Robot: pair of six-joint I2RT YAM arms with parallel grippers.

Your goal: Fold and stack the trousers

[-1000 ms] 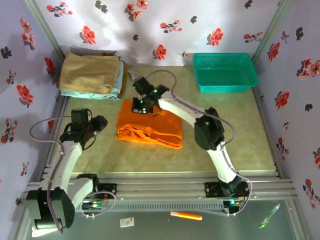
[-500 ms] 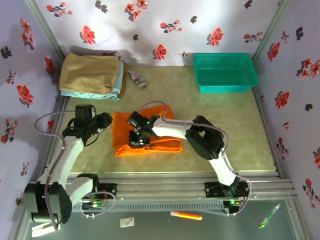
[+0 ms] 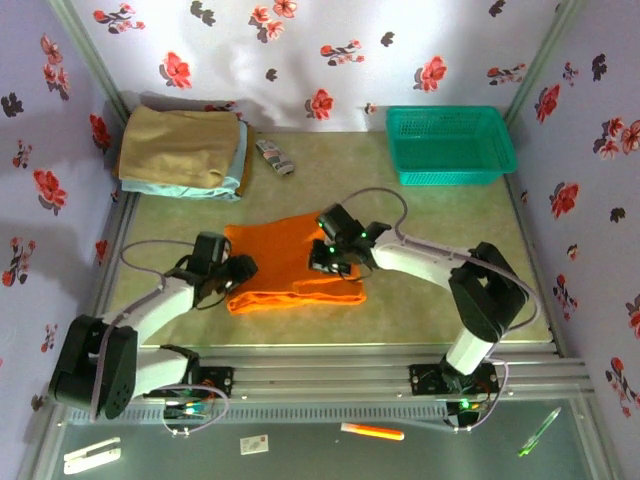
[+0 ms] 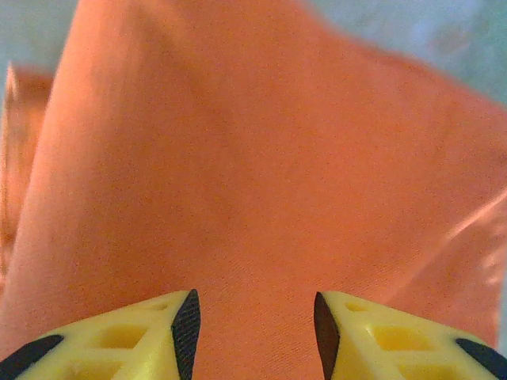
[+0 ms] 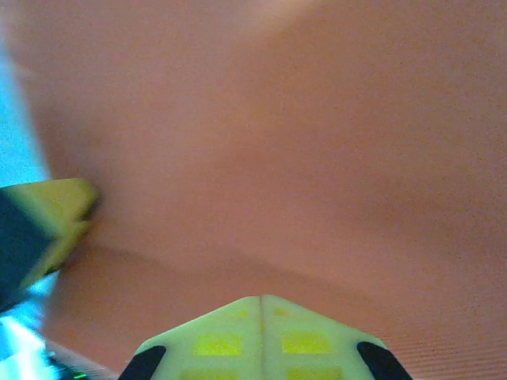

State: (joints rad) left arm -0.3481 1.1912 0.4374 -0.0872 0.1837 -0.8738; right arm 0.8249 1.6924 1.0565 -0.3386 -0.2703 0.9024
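Down at 6 o'clock on the near ledge [image 3: 450, 448], an orange marker [image 3: 372, 432] lies flat, with a green pen [image 3: 539, 430] off at 5. Up on the table [image 3: 420, 300] now: the left gripper [image 3: 244, 268] is low at the 8 o'clock edge of the trousers [image 3: 285, 255]. Its jaws are parted, and the wrist view has orange cloth showing in the gap between the two yellow fingers [image 4: 184, 321]. The trousers sit folded in a flat bundle just left of the table's centre. The right gripper [image 3: 328, 267] is down on their 3 o'clock side, clenched tight. Its fingertips meet, with cloth right beyond them; whether any fold is caught there, I cannot tell. Farther back at 11 o'clock, a tan folded garment [image 3: 180, 145] tops a light blue folded garment [image 3: 236, 178], and a small patterned object [image 3: 274, 157] lies just beside them. At 1 o'clock, the green basket [image 3: 450, 145] sits against the floral wall [image 3: 330, 50].
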